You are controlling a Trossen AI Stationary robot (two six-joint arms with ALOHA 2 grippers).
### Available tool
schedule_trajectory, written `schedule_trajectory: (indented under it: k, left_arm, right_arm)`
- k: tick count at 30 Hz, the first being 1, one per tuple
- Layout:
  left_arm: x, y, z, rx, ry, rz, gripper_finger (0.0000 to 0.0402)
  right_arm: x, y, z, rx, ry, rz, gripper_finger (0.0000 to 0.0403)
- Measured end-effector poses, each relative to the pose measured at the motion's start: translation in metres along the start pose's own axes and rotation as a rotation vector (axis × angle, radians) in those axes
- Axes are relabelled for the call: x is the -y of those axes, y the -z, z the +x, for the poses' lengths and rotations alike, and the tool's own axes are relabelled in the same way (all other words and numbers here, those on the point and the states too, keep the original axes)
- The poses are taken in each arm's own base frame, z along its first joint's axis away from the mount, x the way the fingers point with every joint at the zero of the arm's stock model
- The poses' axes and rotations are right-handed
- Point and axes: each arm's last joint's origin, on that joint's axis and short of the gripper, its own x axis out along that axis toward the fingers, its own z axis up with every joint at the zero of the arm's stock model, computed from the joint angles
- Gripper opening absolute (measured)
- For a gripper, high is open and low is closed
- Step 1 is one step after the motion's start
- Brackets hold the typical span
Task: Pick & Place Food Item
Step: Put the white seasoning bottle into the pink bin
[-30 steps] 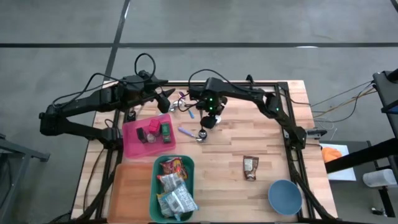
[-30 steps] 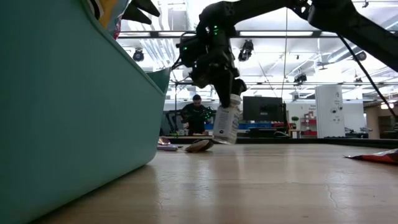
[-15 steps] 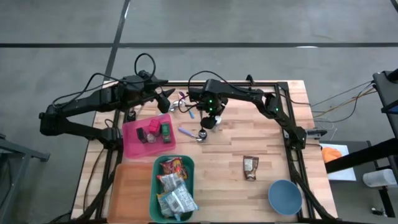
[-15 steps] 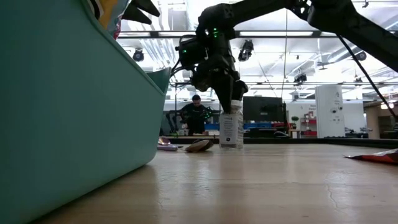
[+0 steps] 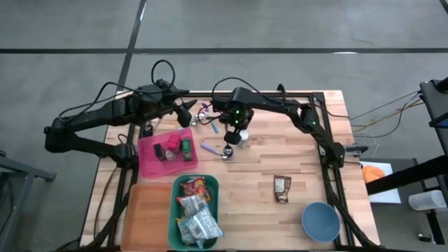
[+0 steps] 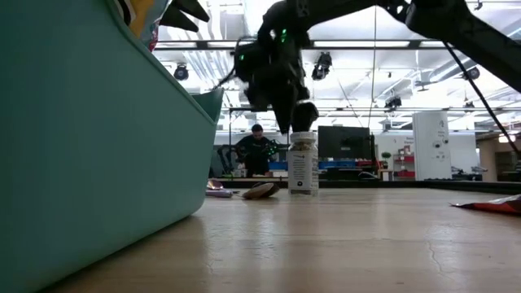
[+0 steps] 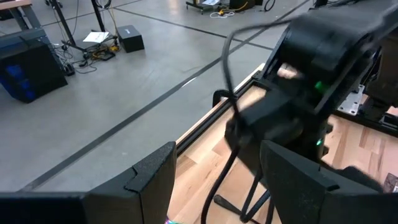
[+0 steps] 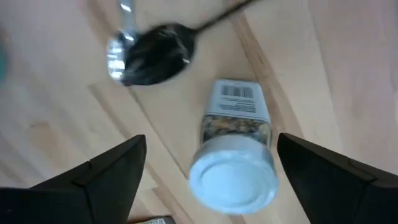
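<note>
Releasing is the step in hand: the right gripper (image 6: pixel 298 114) hangs just above the white cap of the spice jar (image 6: pixel 303 163), and the right wrist view shows its two fingers spread wide to either side of the jar (image 8: pixel 234 159), clear of it. The jar stands upright on the wooden table (image 5: pixel 280 157) near the far edge, just right of a spoon (image 8: pixel 152 53) and well apart from the teal bin (image 5: pixel 194 210) of packets on the near left. To finish well, the arm ought to rise straight up with the fingers kept wide, since any sideways drift could clip the cap and tip a tall, narrow jar. The left gripper (image 7: pixel 214 180) waits above the far left of the table, past the pink tray (image 5: pixel 148 162), fingers parted around nothing.
</note>
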Motion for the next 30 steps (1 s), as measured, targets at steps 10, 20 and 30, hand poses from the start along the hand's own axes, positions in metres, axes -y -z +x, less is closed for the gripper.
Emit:
schedule_trajectory:
  k: [10, 20, 30]
  left_arm:
    - [0.000, 0.000, 0.000, 0.000, 0.000, 0.000, 0.0235]
    - [0.000, 0.000, 0.000, 0.000, 0.000, 0.000, 0.0235]
    - [0.000, 0.000, 0.000, 0.000, 0.000, 0.000, 0.0235]
  right_arm:
    - [-0.003, 0.023, -0.062, 0.267, 0.010, -0.056, 0.0363]
    - [0.010, 0.073, -0.094, 0.564, 0.022, -0.047, 0.0364]
    - [0.030, 0.155, -0.091, 0.990, 0.054, 0.018, 0.0364]
